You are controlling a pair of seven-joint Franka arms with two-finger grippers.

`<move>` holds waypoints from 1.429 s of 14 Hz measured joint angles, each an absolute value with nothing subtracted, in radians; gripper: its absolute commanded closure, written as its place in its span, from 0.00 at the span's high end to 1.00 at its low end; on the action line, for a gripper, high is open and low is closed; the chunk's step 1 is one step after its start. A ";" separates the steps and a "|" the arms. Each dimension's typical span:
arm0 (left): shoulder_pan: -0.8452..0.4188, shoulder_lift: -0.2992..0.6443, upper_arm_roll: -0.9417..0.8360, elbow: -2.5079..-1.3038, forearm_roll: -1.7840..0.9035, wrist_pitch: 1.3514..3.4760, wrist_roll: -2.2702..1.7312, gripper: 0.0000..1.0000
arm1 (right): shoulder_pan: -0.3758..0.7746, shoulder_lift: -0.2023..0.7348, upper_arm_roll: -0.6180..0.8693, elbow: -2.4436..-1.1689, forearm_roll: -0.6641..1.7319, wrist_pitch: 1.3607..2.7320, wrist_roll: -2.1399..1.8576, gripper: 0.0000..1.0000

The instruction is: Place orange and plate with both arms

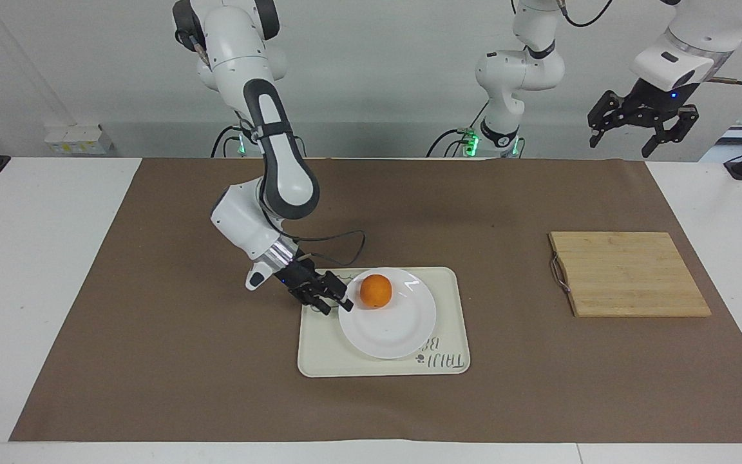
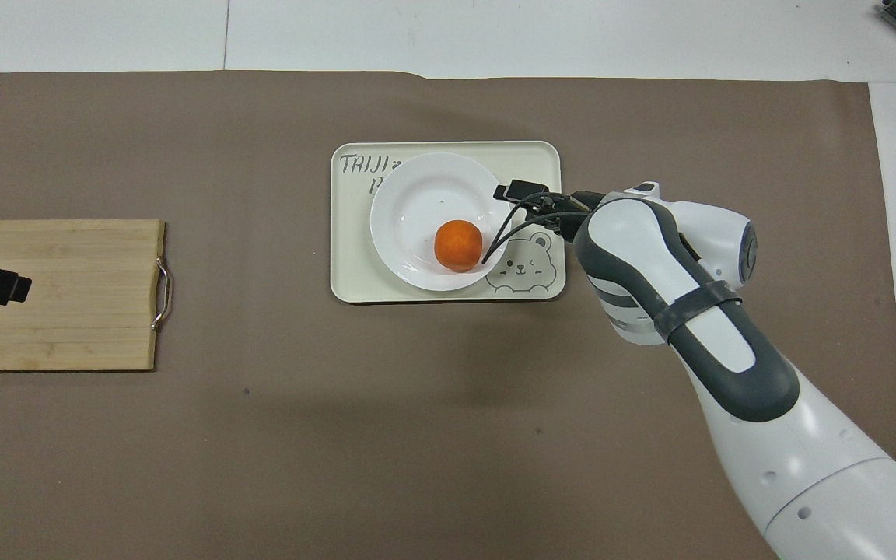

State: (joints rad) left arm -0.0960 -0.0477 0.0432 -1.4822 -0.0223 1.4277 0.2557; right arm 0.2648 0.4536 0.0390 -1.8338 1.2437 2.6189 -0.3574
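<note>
plate set on tray — release step.
glossy white round plate (image 1: 389, 322) lies on the cream bear tray (image 1: 448, 362), small orange (image 1: 375, 290) on it near the right gripper (image 1: 332, 301), jaws apart at the rim; left gripper (image 1: 643, 122) waits wide above the counter's end — next: retreat clear.

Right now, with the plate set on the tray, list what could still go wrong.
1. The orange sits loose near the plate's rim, on the side nearest the right gripper; a bump could roll it off.
2. The right gripper, jaws open, is close beside the plate over the tray; withdrawing carelessly might catch the rim.
3. The gripper's cable loops over the plate and could drag across the orange.
</note>
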 measured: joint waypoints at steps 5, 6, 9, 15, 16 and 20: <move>-0.096 -0.048 0.043 -1.482 -0.022 1.428 0.256 1.00 | 0.203 0.398 0.027 -1.832 0.920 2.585 -0.342 1.00; -0.096 -0.048 0.043 -1.482 -0.022 1.428 0.256 1.00 | 0.182 0.385 0.026 -1.832 0.839 2.558 -0.341 1.00; -0.096 -0.048 0.043 -1.482 -0.022 1.428 0.256 1.00 | 0.092 0.333 0.023 -1.821 0.597 2.449 -0.339 1.00; -0.096 -0.048 0.043 -1.482 -0.022 1.428 0.256 1.00 | -0.083 0.218 0.018 -1.756 0.190 2.197 -0.337 1.00; -0.096 -0.048 0.043 -1.482 -0.022 1.428 0.256 1.00 | -0.089 0.202 0.015 -1.754 0.152 2.164 -0.310 1.00; -0.096 -0.048 0.043 -1.482 -0.022 1.428 0.256 1.00 | -0.066 0.138 0.031 -1.708 -0.041 1.982 -0.049 1.00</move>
State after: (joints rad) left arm -0.0960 -0.0477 0.0432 -1.4822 -0.0223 1.4277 0.2557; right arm -0.0662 0.1380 0.0314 -1.7082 -0.0412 1.9820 -0.0486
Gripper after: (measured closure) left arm 0.000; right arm 0.000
